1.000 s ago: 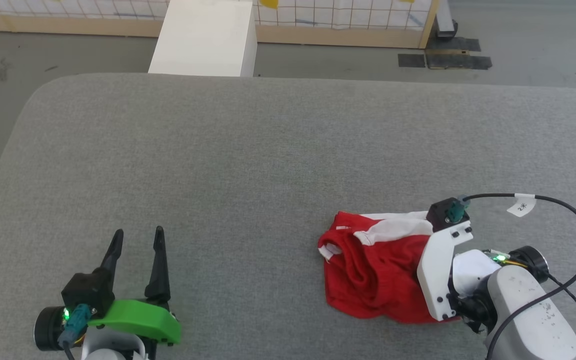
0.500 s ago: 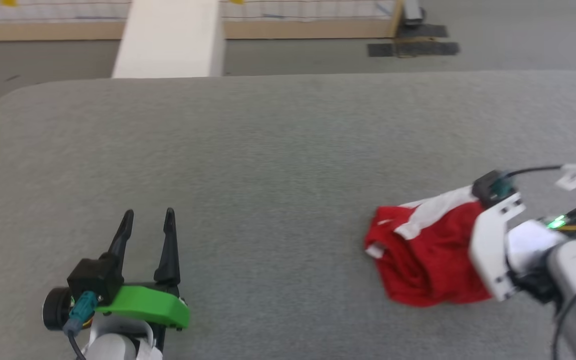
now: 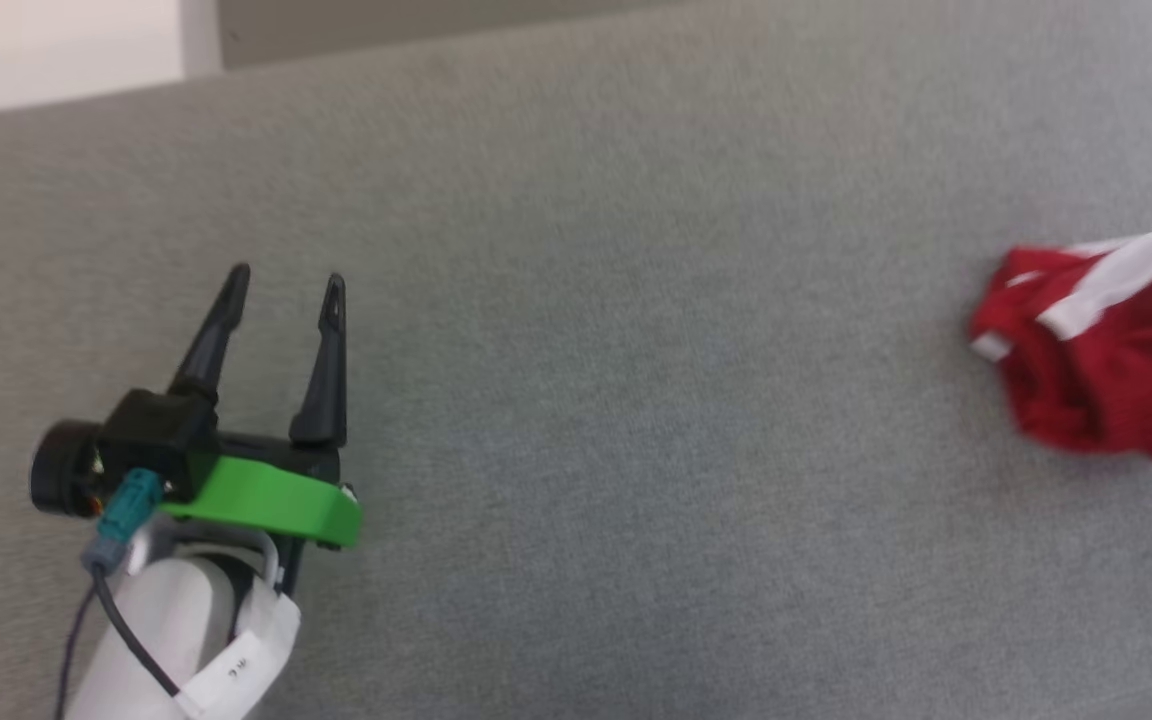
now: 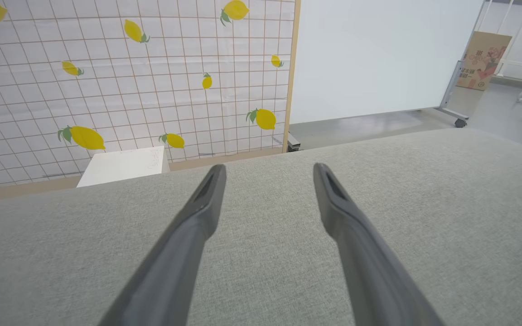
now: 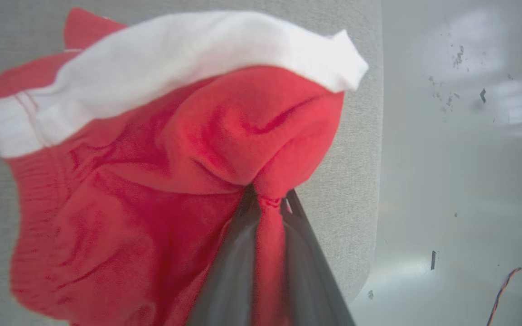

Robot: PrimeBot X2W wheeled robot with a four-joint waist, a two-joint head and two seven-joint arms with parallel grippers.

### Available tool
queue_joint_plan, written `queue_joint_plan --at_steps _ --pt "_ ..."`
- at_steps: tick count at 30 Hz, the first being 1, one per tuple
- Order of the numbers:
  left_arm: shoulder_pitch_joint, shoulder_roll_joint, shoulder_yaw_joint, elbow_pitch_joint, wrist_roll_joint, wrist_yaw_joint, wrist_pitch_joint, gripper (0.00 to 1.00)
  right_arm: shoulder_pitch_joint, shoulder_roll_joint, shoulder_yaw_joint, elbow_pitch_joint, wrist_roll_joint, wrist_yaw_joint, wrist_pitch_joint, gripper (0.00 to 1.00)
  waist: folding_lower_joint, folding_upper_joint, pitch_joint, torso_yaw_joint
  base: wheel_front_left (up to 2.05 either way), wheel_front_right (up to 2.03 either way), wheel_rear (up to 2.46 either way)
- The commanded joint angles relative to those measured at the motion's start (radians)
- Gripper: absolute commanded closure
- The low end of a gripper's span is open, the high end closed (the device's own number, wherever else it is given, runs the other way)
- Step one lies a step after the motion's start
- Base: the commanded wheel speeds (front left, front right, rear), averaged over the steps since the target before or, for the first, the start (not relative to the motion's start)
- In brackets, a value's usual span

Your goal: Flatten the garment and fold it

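Plainly the task is at its opening step, the pick-up before any flattening: the right claw (image 5: 268, 199) is pinched nearly closed on a bunched fold of the bright red thin-fabric shorts with white trim (image 5: 152, 158), which sit crumpled near an edge of the grey fabric-covered worktop (image 3: 586, 350). The left claw (image 3: 286, 276) hovers well apart from them, spread wide and empty. Next, I judge, the heap needs drawing toward the middle, where the left claw can take a second edge.
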Motion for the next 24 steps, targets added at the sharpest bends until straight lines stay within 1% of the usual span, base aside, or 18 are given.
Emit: queue_joint_plan --at_steps 1,4,8,9,10,15,18,21,24 --pt "-0.021 0.020 0.003 -0.022 0.020 -0.001 0.011 0.00 -0.028 -0.007 -0.040 0.027 -0.023 -0.002 -0.025 1.00 -0.0003 -0.0001 0.195 -0.026 0.00 0.00 0.00" --pt "-0.027 0.043 0.016 -0.068 0.029 0.007 0.034 0.00 -0.052 -0.007 -0.129 0.080 -0.074 -0.002 -0.066 1.00 -0.0003 -0.0001 0.247 -0.007 0.00 0.00 0.00" --pt "-0.019 0.069 0.037 -0.117 0.037 0.020 0.056 0.00 -0.099 0.026 -0.250 0.148 -0.149 -0.002 -0.124 1.00 -0.0003 -0.0001 0.285 0.009 0.00 0.00 0.00" --pt "-0.017 0.073 0.041 -0.125 0.036 0.022 0.058 0.00 -0.110 0.034 -0.274 0.161 -0.178 -0.002 -0.142 0.41 -0.0003 -0.0001 0.287 0.012 0.00 0.00 0.00" --pt "-0.014 0.075 0.043 -0.130 0.036 0.024 0.060 0.00 -0.117 0.036 -0.283 0.171 -0.200 -0.002 -0.151 0.00 -0.0003 -0.0001 0.288 0.014 0.00 0.00 0.00" --pt "-0.005 0.071 0.040 -0.126 0.032 0.031 0.053 0.00 -0.154 0.052 -0.362 0.209 -0.269 -0.002 -0.210 0.00 -0.0003 -0.0001 0.256 0.023 0.00 0.00 0.00" --pt "-0.003 0.058 0.034 -0.104 0.024 0.032 0.035 0.00 -0.163 0.052 -0.394 0.213 -0.279 -0.002 -0.243 0.00 -0.0003 -0.0001 0.214 0.030 0.00 0.00 0.00" --pt "0.003 0.044 0.029 -0.070 0.013 0.033 0.012 0.00 -0.179 0.050 -0.409 0.180 -0.244 -0.002 -0.301 0.00 -0.0003 -0.0001 0.162 0.035 0.00 0.00 0.00" --pt "0.017 0.031 0.031 -0.034 0.000 0.037 -0.013 0.00 -0.196 0.052 -0.388 0.122 -0.191 -0.002 -0.353 0.00 -0.0003 -0.0001 0.101 0.033 0.00 0.00 0.00"
